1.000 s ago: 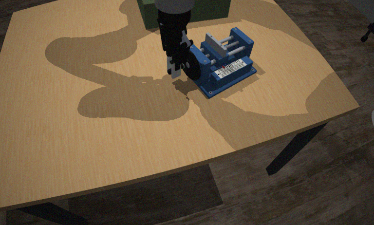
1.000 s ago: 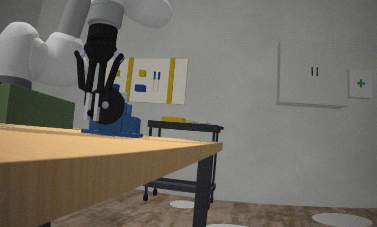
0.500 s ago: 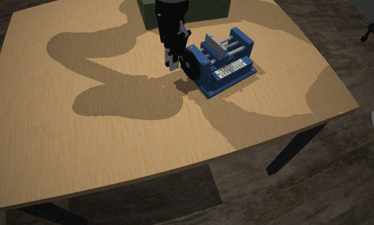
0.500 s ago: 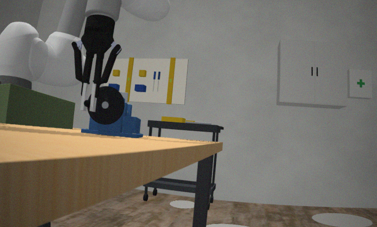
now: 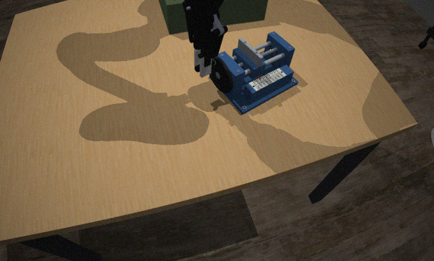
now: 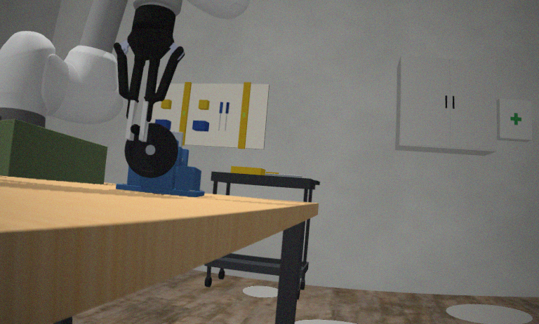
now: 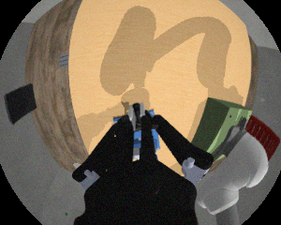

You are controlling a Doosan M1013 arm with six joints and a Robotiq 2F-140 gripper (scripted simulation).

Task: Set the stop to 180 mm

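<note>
A blue stop unit [image 5: 237, 96] [image 6: 187, 177] [image 7: 155, 141] stands on the table. Its grey stop plate [image 5: 250, 52] [image 6: 178, 138] sits on rods between two blue end blocks. A red pointer [image 5: 259, 78] stands over the white scale [image 5: 269, 80], in the part nearer the handwheel; the numbers are too small to read. The black handwheel [image 5: 225, 81] [image 6: 153, 163] is on the unit's near end. My gripper [image 5: 202, 67] [image 6: 136, 130] [image 7: 138, 108] points down, its fingers closed about the handwheel's black crank knob [image 6: 135, 128], at the wheel's upper left in the exterior view.
A green block [image 5: 244, 10] [image 6: 59, 156] [image 7: 203, 124] stands behind the unit, beside the white arm [image 6: 25, 70] [image 7: 253, 164]. A dark cart [image 6: 264, 179] with a yellow item stands beyond the table [image 5: 127, 175]. A tool board [image 6: 258, 118] and a cabinet [image 6: 425, 106] are on the wall.
</note>
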